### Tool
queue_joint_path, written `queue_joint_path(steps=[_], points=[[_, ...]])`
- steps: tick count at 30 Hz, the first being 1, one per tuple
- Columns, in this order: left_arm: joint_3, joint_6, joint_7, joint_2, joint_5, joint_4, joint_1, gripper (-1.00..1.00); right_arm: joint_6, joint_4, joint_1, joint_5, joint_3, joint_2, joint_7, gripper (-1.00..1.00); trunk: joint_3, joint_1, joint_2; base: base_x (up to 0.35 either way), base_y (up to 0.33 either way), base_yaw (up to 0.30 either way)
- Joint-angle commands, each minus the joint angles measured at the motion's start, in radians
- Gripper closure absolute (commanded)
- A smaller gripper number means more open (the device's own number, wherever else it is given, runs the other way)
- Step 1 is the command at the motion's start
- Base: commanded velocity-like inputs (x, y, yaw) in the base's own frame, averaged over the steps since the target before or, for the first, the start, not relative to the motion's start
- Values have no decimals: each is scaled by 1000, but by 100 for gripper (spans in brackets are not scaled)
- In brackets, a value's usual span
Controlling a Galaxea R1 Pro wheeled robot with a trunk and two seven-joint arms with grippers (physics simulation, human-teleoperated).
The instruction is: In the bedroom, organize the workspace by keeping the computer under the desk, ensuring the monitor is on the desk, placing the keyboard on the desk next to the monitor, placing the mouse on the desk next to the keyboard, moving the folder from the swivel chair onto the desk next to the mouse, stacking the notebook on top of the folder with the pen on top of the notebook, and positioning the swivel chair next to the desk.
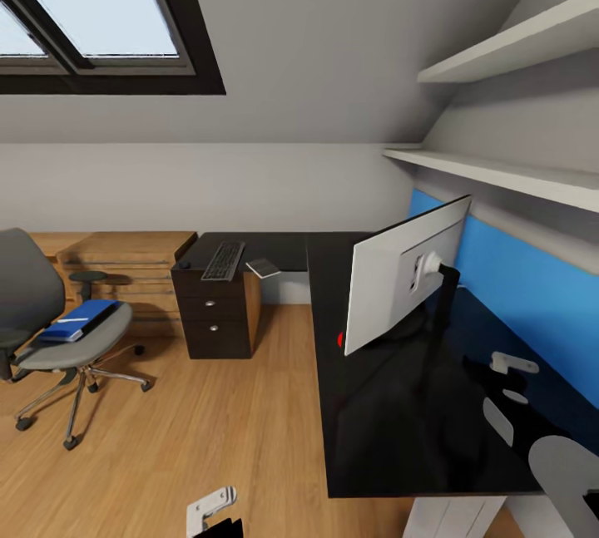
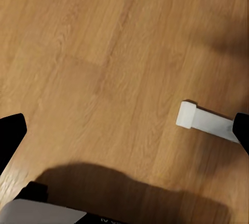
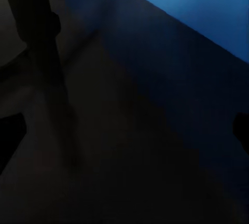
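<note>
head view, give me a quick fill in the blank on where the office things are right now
1. The blue folder lies on the seat of the ____.
2. The keyboard rests on the dark ____ unit, not by the monitor.
3. The monitor stands on the black ____.
4. The panel behind the desk is ____.

Missing words: swivel chair; drawer; desk; blue

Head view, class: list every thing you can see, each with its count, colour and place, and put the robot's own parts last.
monitor: one, grey-white back, standing on the desk.
desk: one, black top, blue back panel, at right.
keyboard: one, dark, on the desk's far wing above the drawers.
drawer unit: one, dark brown, under the far wing.
swivel chair: one, grey, on the floor at left.
folder: one, blue, on the chair seat.
wooden shelving: one, oak, against the far wall.
wall shelves: two, white, upper right.
skylight: one, black frame.
left claw: white, over the floor.
right arm: grey-white, over the desk.
</note>
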Motion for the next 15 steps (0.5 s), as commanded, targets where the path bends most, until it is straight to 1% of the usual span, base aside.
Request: queue_joint_path(steps=[1, 2, 4, 5, 8, 13, 14, 15], points=[[-1, -2, 8, 0, 8, -1, 0, -100, 16, -6, -1, -7, 5, -1, -3, -100, 2, -4, 7, 0, 0, 0], [0, -11, 7, 0, 6, 1, 0, -100, 117, -63, 1, -9, 4, -3, -3, -100, 5, -8, 14, 0, 0, 0], [0, -13, 7, 1, 5, 2, 0, -100, 155, -90, 4, -9, 4, -3, -3, -100, 12, -15, 28, 0, 0, 0], [0, -14, 7, 1, 5, 2, 0, -100, 187, -116, 9, -9, 4, -3, -3, -100, 15, -19, 35, 0, 0, 0], [1, -15, 7, 4, 5, 2, 0, -100, 227, -160, 25, -9, 4, -3, -3, -100, 24, -31, 56, 0, 0, 0], [1, -15, 6, 6, 4, 3, 0, -100, 253, -217, 52, -10, 4, -3, -3, -100, 40, -50, 91, 0, 0, 0], [0, -15, 6, 6, 4, 3, 0, -100, 290, -281, 81, -11, 4, -4, -3, -100, 43, -54, 98, 0, 0, 0], [1, -15, 5, 6, 4, 3, 0, -100, 303, -303, 90, -11, 3, -4, -3, -100, 46, -58, 105, 0, 0, 0]])
